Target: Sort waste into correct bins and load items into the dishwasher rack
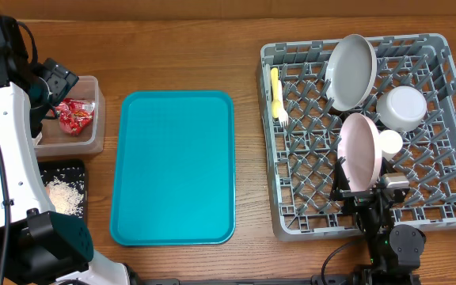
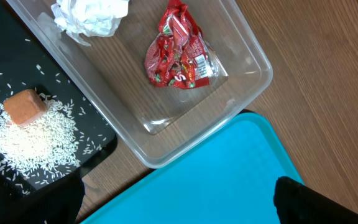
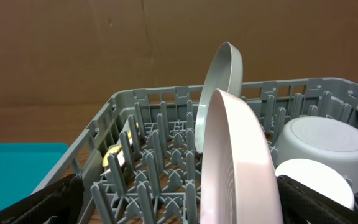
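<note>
1. The dishwasher rack [image 1: 266, 158] lay just ahead of and below the right gripper [image 3: 179, 202]. It was a square grey crate with tall walls and a grid floor of upright pegs, many of them unoccupied.
2. That gripper's fingers were spread wide and held nothing. The pale pink plate [image 3: 235, 162] stood on edge between pegs just ahead of the gap, ungripped.
3. Beyond the pink plate from the gripper, a grey plate [image 1: 351, 71] leaned upright. To the gripper's right sat an upturned white bowl [image 1: 402, 107], with a small white cup [image 1: 390, 142] nearer the fingers. Far ahead on the gripper's left, a yellow spoon [image 1: 276, 93] lay by the rack's wall.
4. The left gripper [image 2: 179, 205] hovered with its fingers wide apart and empty. Ahead of it was the clear tub [image 2: 247, 56], holding red snack wrappers [image 2: 179, 56] and a crumpled napkin [image 2: 92, 15].
5. To that gripper's left, the black tray [image 2: 8, 59] held an orange cube [image 2: 25, 106] resting on loose rice [image 2: 33, 140]. The teal tray [image 1: 172, 166], next to the clear tub, carried nothing.
6. Judging by this layout, loading looked essentially complete. No waste or dish could be seen outside the tub, the black tray or the rack.
7. The next move probably called for the left arm to go back down to the clear tub and black tray. The right one would need to back straight away, so that its fingers did not tip the pink plate.
</note>
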